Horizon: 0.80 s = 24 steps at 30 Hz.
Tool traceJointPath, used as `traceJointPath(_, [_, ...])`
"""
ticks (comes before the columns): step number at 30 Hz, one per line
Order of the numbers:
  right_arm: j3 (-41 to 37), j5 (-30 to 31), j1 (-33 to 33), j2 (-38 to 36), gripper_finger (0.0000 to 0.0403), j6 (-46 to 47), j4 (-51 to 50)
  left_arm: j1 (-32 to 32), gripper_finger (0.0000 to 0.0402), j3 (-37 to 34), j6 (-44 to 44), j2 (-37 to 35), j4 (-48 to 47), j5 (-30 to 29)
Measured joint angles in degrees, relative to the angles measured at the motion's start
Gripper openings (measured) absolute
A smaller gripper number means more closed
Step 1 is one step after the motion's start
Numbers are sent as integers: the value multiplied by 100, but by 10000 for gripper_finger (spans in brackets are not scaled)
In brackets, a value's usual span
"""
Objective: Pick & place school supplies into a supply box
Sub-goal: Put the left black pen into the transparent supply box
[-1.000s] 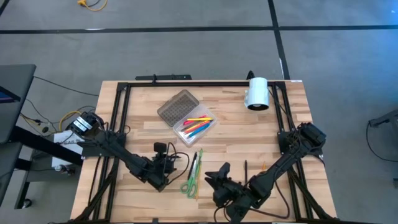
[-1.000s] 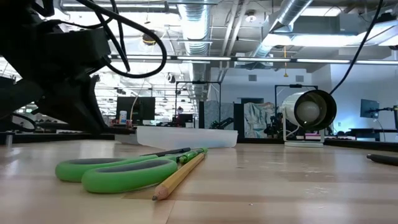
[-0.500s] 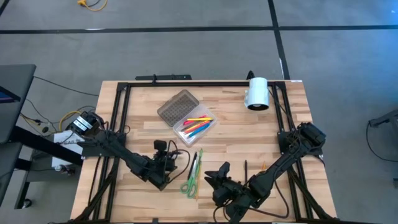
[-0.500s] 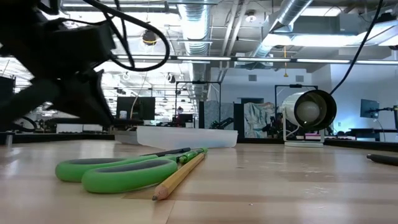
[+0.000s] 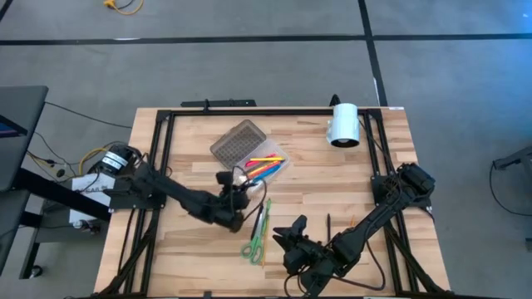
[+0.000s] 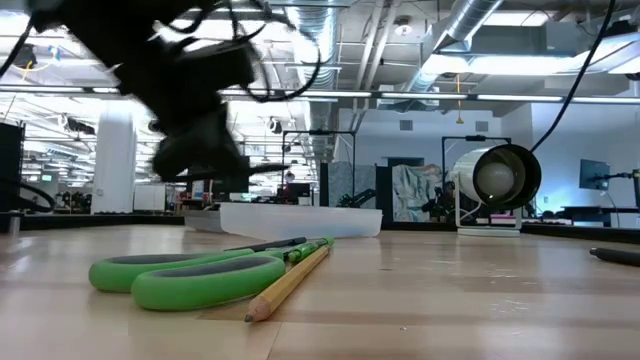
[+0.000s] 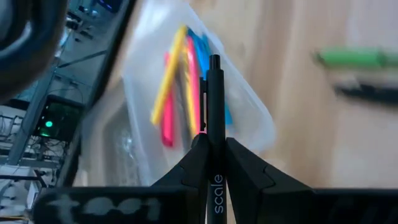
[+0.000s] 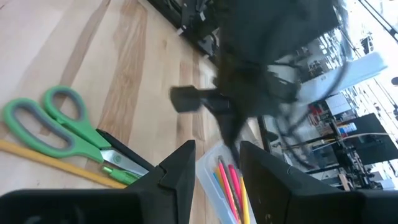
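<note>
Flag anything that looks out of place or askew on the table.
Nothing is spilled or damaged. The white cylinder stands upright on its stand near the far right corner, apart from the supplies; it looks unrelated to them.

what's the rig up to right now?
It's packing school supplies into the clear supply box. The left gripper is shut on a black pen, carrying it above the open box, which already holds several coloured pens. The right gripper waits open at the table's near edge. Green scissors and a pencil lie on the table, not yet packed.
</note>
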Motion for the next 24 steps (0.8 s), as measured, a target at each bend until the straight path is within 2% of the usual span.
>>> traceJointPath(3, [0, 0, 0, 0, 120, 0, 0, 318, 32, 406, 404, -2, -2, 26])
traceJointPath(5, [0, 0, 0, 0, 120, 0, 0, 586, 32, 713, 683, -2, 14, 261])
traceJointPath(9, [0, -4, 0, 2, 120, 0, 0, 1283, 32, 1139, 1070, -9, 257, 1217])
traceJointPath(13, [0, -4, 14, 2, 120, 38, -112, 1973, 32, 1172, 1239, -7, 604, 2142])
traceJointPath(16, [0, -4, 50, 2, 120, 266, -424, 2375, 32, 1172, 1235, 110, 645, 2590])
traceJointPath(19, [-2, -2, 52, 2, 120, 453, -648, 2596, 32, 1167, 1241, 306, 705, 2833])
traceJointPath(24, [-2, 2, 16, 2, 120, 482, -665, 2765, 32, 1167, 1305, 587, 751, 2867])
